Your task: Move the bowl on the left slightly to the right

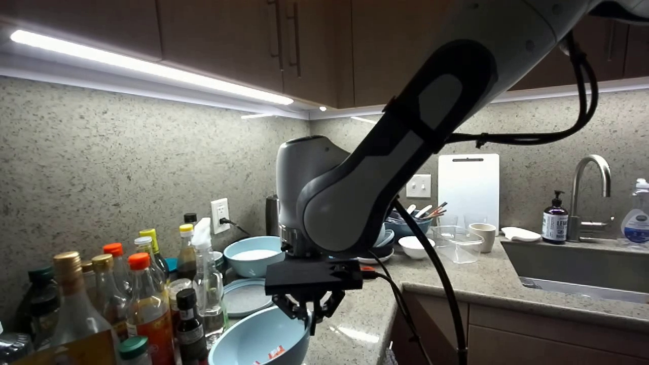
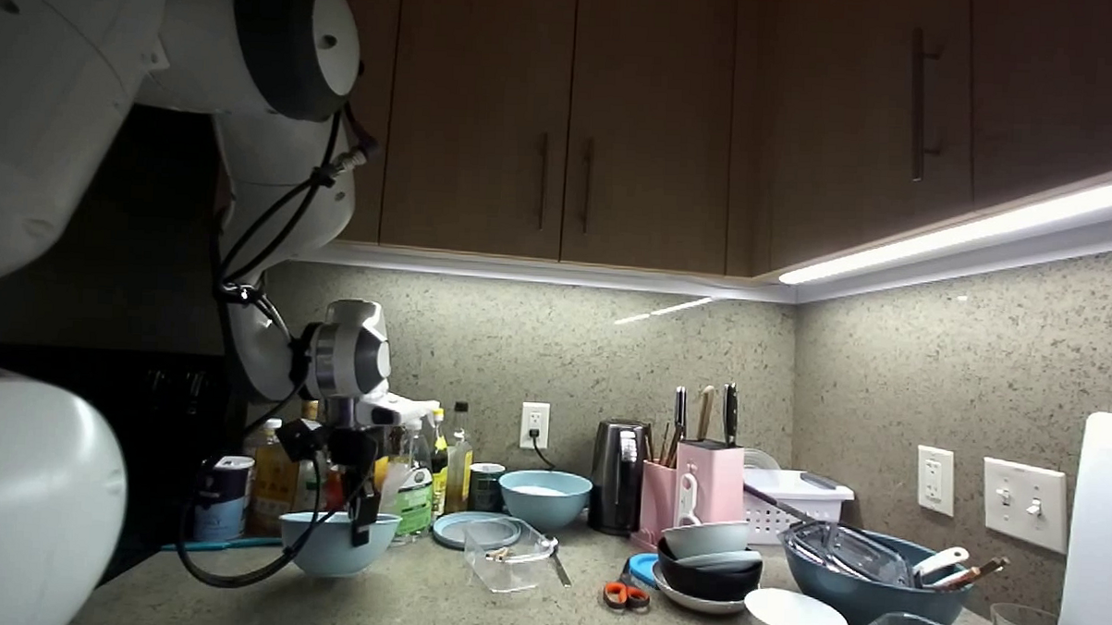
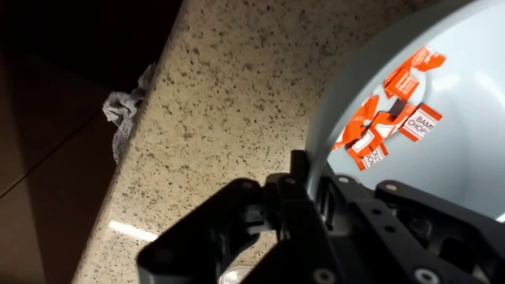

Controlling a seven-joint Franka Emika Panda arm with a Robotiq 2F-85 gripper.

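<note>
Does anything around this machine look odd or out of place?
The orange paper scraps do: they look torn and lie in the blue bowl whose rim the hand holds, more like litter than food. A crumpled grey cloth also shows at the edge of the counter. I see nothing clearly spilled or broken.

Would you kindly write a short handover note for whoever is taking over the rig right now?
Hand: shut on the light blue bowl at its rim, one finger inside, one outside.
Where: the bowl, with orange-and-white scraps in its bottom, is near the bottles; in an exterior view the flat plate lies behind it. Whether it is clear of the counter is hard to tell.
Done: grip taken; how much of the move is made, I can't say.
Left: probably the slight move right, then setting down and letting go.
</note>
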